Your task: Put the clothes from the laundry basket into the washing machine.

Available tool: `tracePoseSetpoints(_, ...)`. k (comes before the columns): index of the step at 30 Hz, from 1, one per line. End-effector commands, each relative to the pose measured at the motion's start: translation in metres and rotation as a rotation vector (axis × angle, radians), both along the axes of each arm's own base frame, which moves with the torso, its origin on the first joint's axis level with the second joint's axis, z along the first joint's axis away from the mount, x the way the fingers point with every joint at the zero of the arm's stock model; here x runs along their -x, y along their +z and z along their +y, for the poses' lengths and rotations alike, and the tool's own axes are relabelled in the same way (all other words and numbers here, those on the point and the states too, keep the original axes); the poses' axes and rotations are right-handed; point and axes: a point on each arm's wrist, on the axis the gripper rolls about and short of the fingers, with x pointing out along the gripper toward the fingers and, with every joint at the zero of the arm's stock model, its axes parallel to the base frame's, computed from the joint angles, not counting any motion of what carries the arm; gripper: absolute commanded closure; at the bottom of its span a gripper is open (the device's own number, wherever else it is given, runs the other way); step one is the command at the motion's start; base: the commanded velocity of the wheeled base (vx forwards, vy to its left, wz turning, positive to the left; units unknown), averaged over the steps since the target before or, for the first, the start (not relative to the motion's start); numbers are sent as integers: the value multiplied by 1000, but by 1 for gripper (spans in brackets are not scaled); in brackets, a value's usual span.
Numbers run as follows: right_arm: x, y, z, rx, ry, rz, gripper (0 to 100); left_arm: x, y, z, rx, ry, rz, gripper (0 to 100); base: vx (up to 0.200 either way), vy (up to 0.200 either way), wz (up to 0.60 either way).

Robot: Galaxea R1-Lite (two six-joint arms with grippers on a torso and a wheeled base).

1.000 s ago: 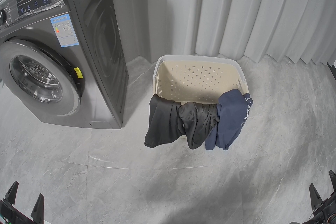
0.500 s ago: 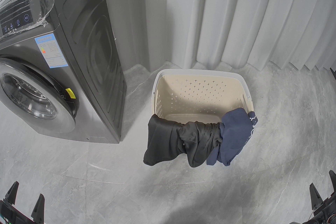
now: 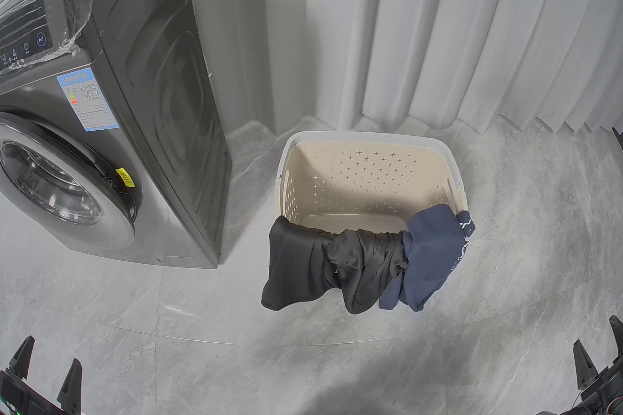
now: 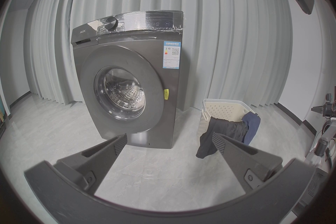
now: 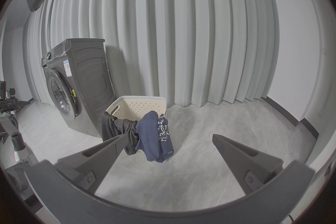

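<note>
- Facing the washer, the left tool: fingers wide apart, holding nothing, touching nothing.
- Right tool: fingers likewise wide apart, empty, well apart from the basket.
- Basket: cream, perforated, standing on the floor just right of the washer, before a pale curtain.
- Black garment: draped over the basket's near rim, hanging down outside it.
- Blue garment: draped over the near right corner, touching the black garment.
- Door: round, glass-centred, slightly ajar from the washer front.
</note>
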Motion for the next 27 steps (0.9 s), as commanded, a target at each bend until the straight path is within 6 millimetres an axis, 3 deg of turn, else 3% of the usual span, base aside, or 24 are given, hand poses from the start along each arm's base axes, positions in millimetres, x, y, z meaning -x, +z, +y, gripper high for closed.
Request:
tracePoseSetpoints(1,0,-5,0,0,1,6,0,0,-5,0,0,1,1,0,0,-200,0)
tracePoseSetpoints(5,0,-5,0,0,1,6,0,0,-5,0,2,1,1,0,0,-200,0)
tracePoseSetpoints(20,0,-5,0,0,1,6,0,0,-5,0,2,1,1,0,0,0,0)
tracePoseSetpoints(27,0,-5,0,0,1,6,0,0,-5,0,0,1,1,0,200,0,0)
